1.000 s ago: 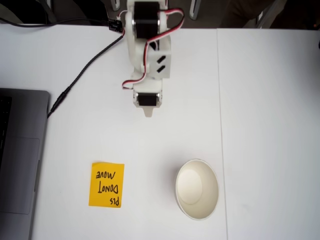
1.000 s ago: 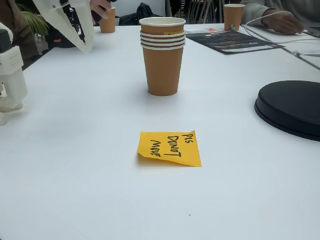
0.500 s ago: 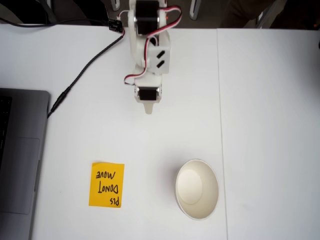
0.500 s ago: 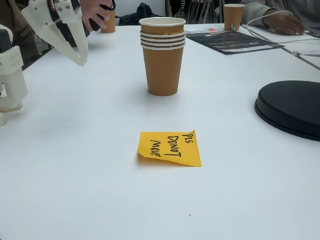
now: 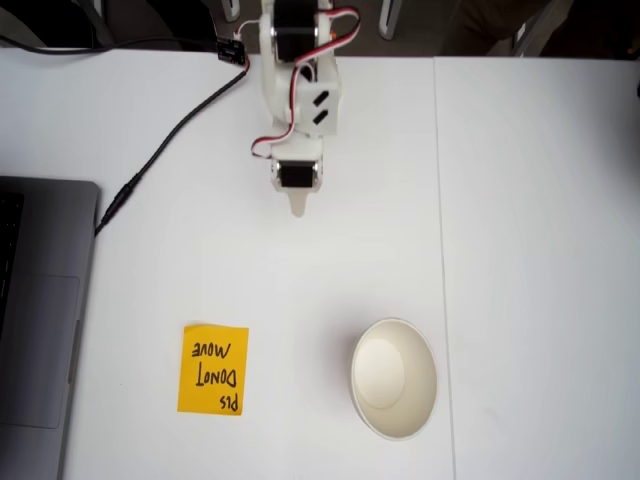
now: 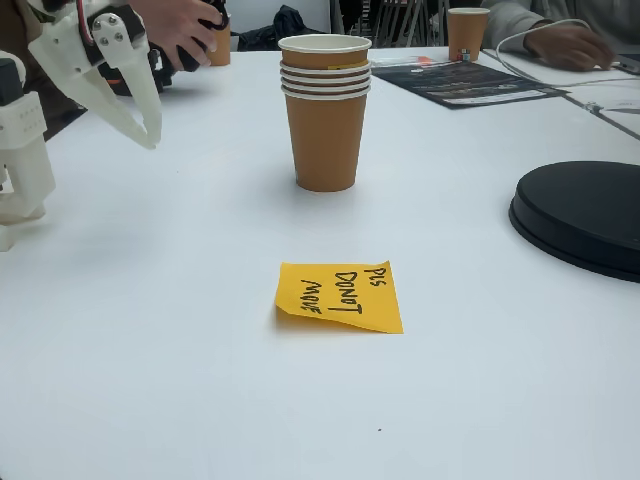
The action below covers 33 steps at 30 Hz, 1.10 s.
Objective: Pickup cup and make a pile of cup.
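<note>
One pile of cup (image 6: 325, 110) stands upright mid-table in a fixed view: several brown paper cups nested together, their white rolled rims stacked near the top. From above in a fixed view it reads as a single cup (image 5: 393, 378) with a cream-white inside. My white gripper (image 6: 150, 138) hangs at the upper left, well left of the pile, its fingers drawn together to a point with nothing between them. From above, the gripper (image 5: 297, 208) points down the picture, far above and left of the cup.
An orange sticky note (image 5: 213, 369) reading "PLS DO NOT MOVE" lies left of the cup, nearer the camera as sticky note (image 6: 340, 296). A grey laptop (image 5: 40, 320) and black cable (image 5: 170, 140) sit left. A black disc (image 6: 585, 215) lies right. A person's hand (image 6: 185, 25) is behind the gripper.
The arm has drawn back toward its base, away from the cup. In the side view the gripper has dropped lower and shifted left. The pile and the note have not moved.
</note>
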Available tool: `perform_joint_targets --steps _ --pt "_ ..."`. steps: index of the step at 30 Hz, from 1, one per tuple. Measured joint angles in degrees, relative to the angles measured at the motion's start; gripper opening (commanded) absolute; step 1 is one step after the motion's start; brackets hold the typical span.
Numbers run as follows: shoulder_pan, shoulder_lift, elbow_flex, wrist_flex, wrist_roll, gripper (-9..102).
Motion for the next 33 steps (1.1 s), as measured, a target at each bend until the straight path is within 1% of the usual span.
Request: perform_joint_targets --steps 8,24,33 --pt "0.0 5.5 6.1 -3.2 0.0 -7" --pt "0.0 14.7 14.4 -3.3 0.0 -7" --pt "0.0 18.1 15.3 -3.3 0.0 -7"
